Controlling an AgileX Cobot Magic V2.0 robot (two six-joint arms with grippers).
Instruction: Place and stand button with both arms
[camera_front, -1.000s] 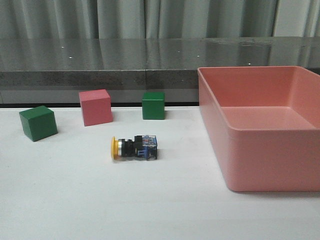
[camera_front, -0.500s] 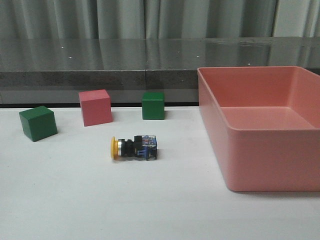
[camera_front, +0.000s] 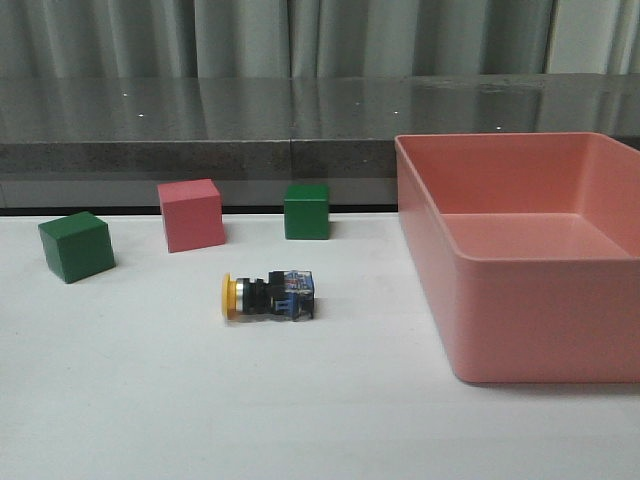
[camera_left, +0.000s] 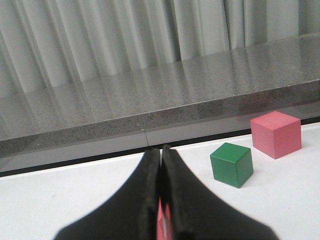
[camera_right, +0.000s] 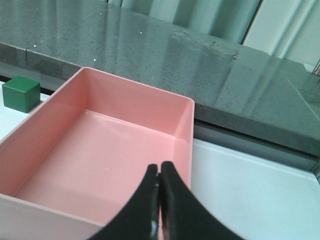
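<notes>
The button (camera_front: 268, 296) lies on its side on the white table in the front view, yellow cap to the left, blue-and-clear base to the right. Neither arm shows in the front view. My left gripper (camera_left: 161, 150) is shut and empty, above the table's left part, with a green cube (camera_left: 231, 164) and a pink cube (camera_left: 276, 134) ahead of it. My right gripper (camera_right: 159, 167) is shut and empty, above the near side of the pink bin (camera_right: 187, 112). The button is out of both wrist views.
In the front view a green cube (camera_front: 76, 245) stands at the left, a pink cube (camera_front: 190, 214) and a second green cube (camera_front: 306, 210) behind the button. The large pink bin (camera_front: 520, 330) fills the right side. A dark stone ledge (camera_front: 200, 150) runs along the back.
</notes>
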